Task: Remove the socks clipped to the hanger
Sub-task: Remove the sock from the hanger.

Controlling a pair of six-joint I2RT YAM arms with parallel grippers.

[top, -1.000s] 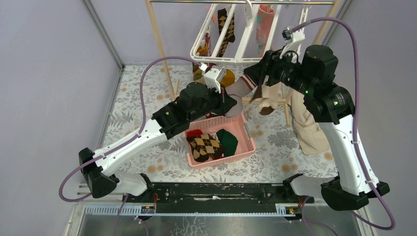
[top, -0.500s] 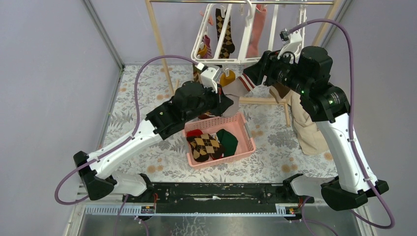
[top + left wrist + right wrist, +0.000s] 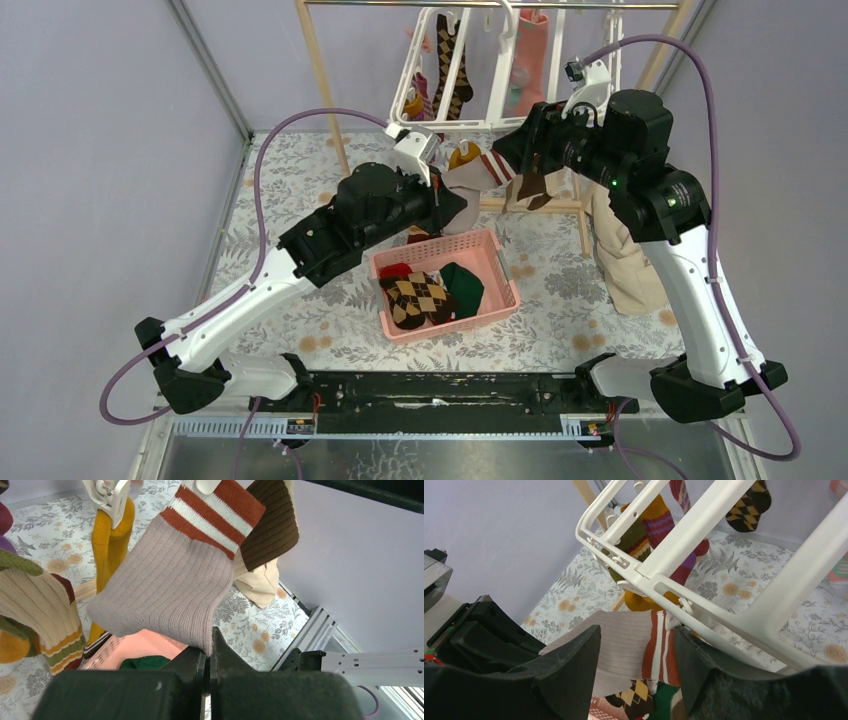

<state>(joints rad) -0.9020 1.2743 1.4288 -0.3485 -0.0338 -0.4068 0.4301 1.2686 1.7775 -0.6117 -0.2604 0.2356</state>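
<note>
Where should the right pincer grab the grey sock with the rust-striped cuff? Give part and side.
Probably the striped cuff, just below its clip, coming from under the hanger. The grey sock stretches between that clip and the shut left pincer, so the cuff lies flat, and the open right pincer straddles it.

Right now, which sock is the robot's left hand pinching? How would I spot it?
Find the white plastic drying hanger, then its near edge. Clipped there hangs a grey-beige ribbed sock, its lower edge pinched in the shut left gripper. Only it has a rust-and-white striped cuff, unlike the mustard-yellow sock and the brown-cuffed sock beside it.
</note>
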